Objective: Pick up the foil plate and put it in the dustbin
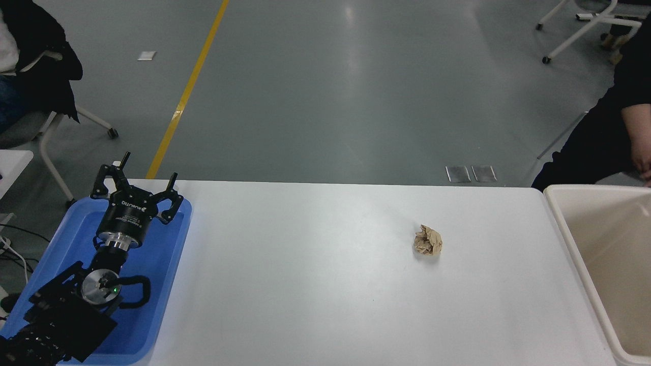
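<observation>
Left gripper (147,175), fingers apart, hangs over blue tray (168,284) at left; paper ball (427,240) mid-table w/ dustbin (572,239) at right.

Grey floor (356,91), yellow line (188,91), wheeled chairs (574,30)

The counter (315,284) is smooth matt white. On it lies a crumpled brown paper ball (427,240) (rough, creased). Left of the ball, a glossy blue plastic tray (152,315); right of it, a smooth cream plastic dustbin (574,244).
</observation>
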You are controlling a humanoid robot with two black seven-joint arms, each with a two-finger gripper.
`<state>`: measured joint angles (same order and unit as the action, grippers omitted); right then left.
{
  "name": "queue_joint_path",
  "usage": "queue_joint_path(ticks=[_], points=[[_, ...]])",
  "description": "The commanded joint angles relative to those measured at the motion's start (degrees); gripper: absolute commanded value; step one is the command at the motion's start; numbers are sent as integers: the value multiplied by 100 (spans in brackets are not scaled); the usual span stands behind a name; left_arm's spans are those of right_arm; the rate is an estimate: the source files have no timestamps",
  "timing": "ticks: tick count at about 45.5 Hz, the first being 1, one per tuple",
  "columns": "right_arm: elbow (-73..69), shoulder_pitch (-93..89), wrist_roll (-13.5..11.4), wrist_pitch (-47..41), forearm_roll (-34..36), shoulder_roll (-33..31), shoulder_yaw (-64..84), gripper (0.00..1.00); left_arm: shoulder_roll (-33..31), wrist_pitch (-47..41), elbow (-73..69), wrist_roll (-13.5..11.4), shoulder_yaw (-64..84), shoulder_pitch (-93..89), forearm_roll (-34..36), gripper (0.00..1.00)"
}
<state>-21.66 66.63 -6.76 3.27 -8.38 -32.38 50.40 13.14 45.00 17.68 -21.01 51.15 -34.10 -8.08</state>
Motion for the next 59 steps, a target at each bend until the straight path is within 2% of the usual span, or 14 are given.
queue_joint_path(ticks=[1, 8, 23, 34, 43, 59], points=[[-1560, 1949, 0, -28, -15, 398, 1121, 100, -4, 0, -1, 0, 0, 0, -1, 100], [-2474, 2819, -9, -589, -6, 601, 1156, 100, -4, 0, 8, 0, 0, 0, -1, 100], [-4749, 5181, -9, -3198, -6, 575, 2052, 100, 4, 0, -1, 0, 0, 0, -1, 100], [-5920, 6440, -18, -4799, -129, 583, 2290, 100, -4, 0, -1, 0, 0, 0, -1, 100], [-6316, 6898, -18, -4827, -375, 592, 2229, 100, 4, 0, -1, 0, 0, 0, -10, 100], [-6325, 6907, -18, -4827, -401, 627, 2132, 100, 4, 0, -1, 0, 0, 9, -10, 100]])
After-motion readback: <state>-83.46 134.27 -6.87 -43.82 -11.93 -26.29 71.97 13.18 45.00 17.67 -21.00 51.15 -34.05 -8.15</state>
